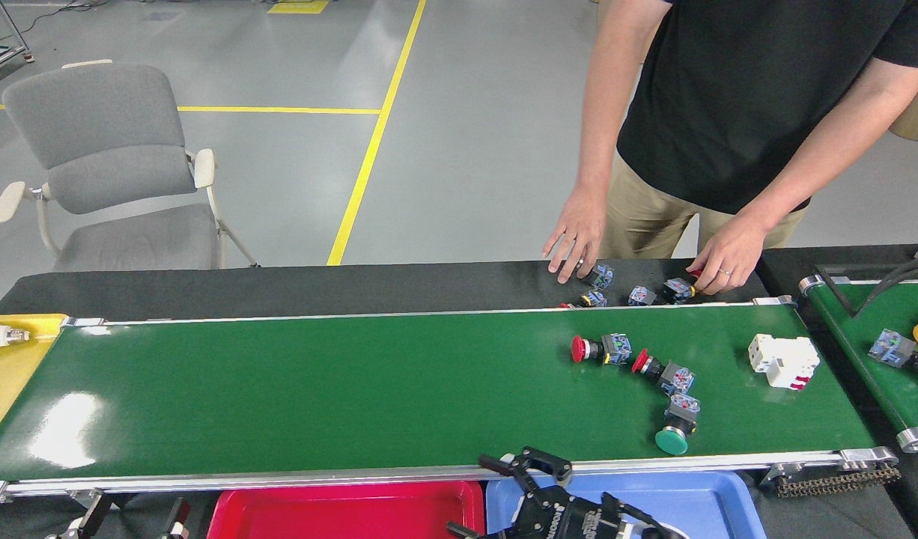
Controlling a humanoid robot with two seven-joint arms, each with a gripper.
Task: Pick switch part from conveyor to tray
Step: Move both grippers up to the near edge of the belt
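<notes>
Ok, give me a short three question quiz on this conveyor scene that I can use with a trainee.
1. True or false: the white block lies on the conveyor.
2. How many switch parts with a round button cap lie on the long belt? A) one B) three C) five
3. Fill in: the right gripper is above the near rail, between the red tray and the ____ tray.

Key
1. True; it sits near the right end.
2. B: two red-capped switches and a green-capped switch.
3. Blue.
</notes>
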